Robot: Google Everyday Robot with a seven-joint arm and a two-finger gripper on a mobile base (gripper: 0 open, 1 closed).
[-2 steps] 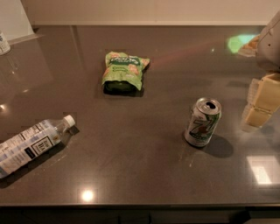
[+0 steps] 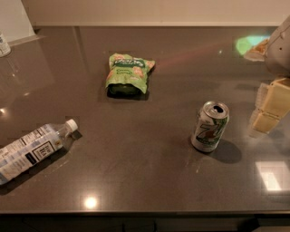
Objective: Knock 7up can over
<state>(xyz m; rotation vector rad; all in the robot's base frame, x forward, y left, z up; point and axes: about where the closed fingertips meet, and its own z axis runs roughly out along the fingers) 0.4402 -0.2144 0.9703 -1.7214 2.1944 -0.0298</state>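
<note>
The 7up can (image 2: 210, 126) stands upright on the dark countertop (image 2: 136, 172), right of centre. It has a silver top with a pull-tab hole and a white and green body with a slanted "7". My gripper (image 2: 270, 108) is at the right edge of the view, to the right of the can and apart from it, its cream-coloured blocks hanging above the counter.
A green snack bag (image 2: 128, 74) lies at the back centre. A clear plastic water bottle (image 2: 32, 149) lies on its side at the front left. A wall (image 2: 158, 11) runs behind the counter. The counter's front edge (image 2: 136, 212) is near the bottom.
</note>
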